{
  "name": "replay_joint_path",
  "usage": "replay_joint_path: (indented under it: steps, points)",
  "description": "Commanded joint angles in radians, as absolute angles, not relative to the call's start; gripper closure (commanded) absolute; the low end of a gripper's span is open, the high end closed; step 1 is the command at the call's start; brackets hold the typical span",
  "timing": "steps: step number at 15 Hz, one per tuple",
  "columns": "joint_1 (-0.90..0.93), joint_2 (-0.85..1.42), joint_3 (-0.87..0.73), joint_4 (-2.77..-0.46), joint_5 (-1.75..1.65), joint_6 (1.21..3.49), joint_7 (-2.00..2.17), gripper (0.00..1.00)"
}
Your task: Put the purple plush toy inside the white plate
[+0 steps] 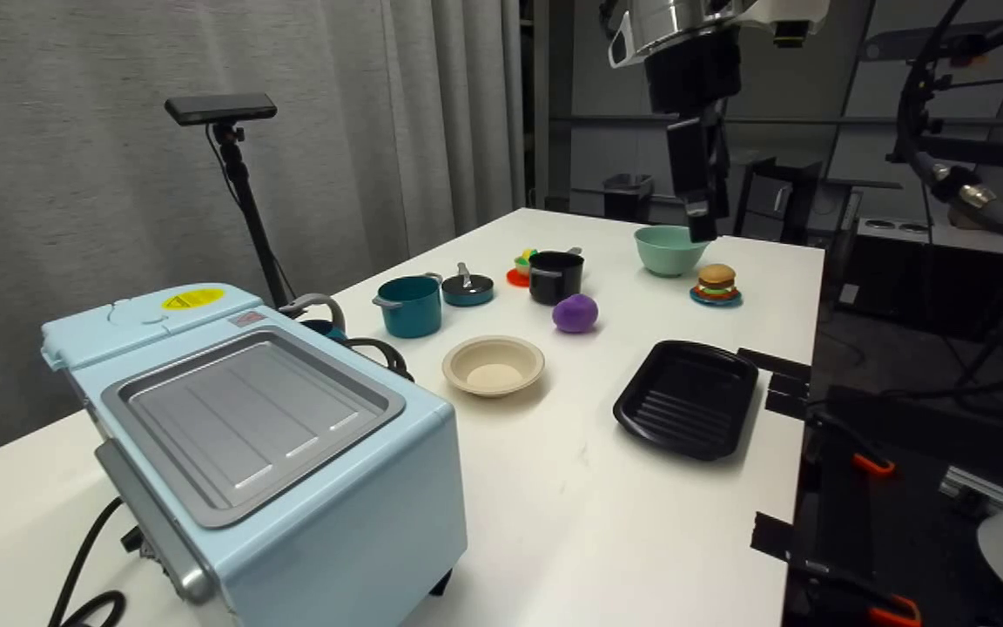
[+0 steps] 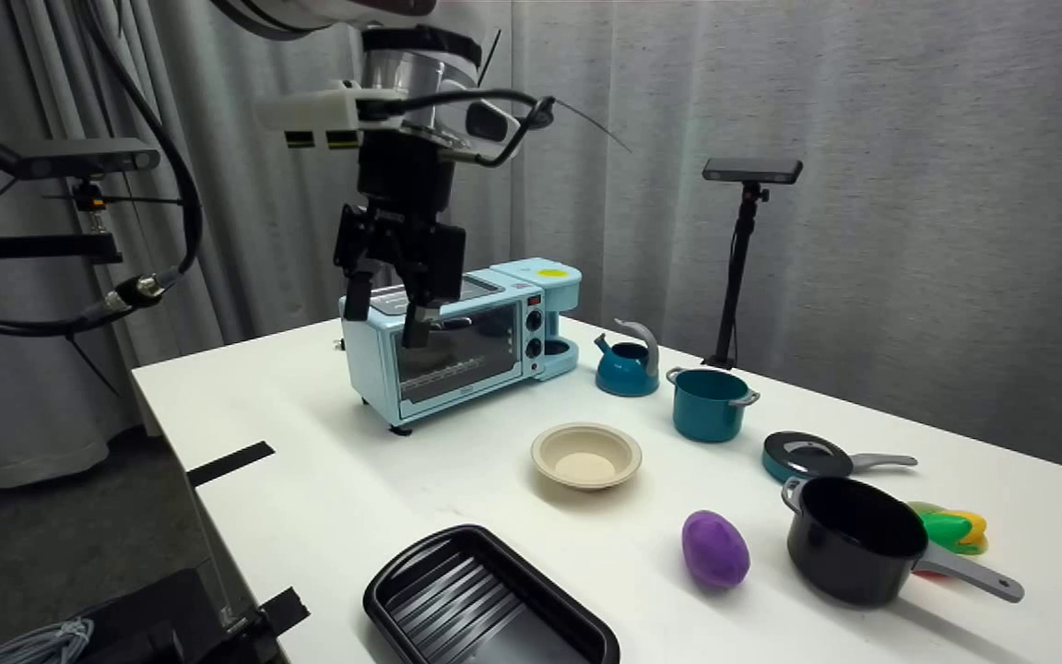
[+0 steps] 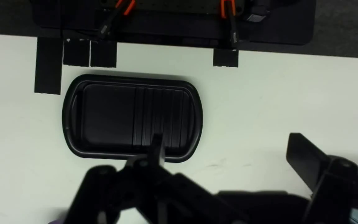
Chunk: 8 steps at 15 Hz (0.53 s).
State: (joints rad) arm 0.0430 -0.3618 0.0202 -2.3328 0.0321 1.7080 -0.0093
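Note:
The purple plush toy (image 1: 575,313) lies on the white table, apart from the white plate. It also shows in an exterior view (image 2: 714,550), and a sliver of it (image 3: 55,221) shows at the wrist view's bottom left edge. The white plate (image 1: 493,376) is a round cream dish, and nothing lies in it; it also shows in an exterior view (image 2: 586,458). The plate does not show in the wrist view. My gripper (image 3: 226,138) is open and empty, high above the table; it also shows in both exterior views (image 1: 700,222) (image 2: 388,323).
A black ridged tray (image 3: 110,115) lies near the table edge. A black saucepan (image 2: 854,544) stands close beside the toy. A teal pot (image 1: 412,306), a light blue toaster oven (image 2: 457,355), a green bowl (image 1: 667,251) and a burger toy (image 1: 716,283) stand around.

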Motion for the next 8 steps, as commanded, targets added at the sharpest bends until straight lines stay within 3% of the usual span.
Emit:
replay_joint_path:
  steps: [1, 8]
  points:
    - [0.031, -0.353, 0.012, -2.310, 0.035, 1.708, -0.016, 0.00]
    - [-0.014, -0.204, -0.053, -2.158, 0.048, 1.803, -0.034, 0.00]
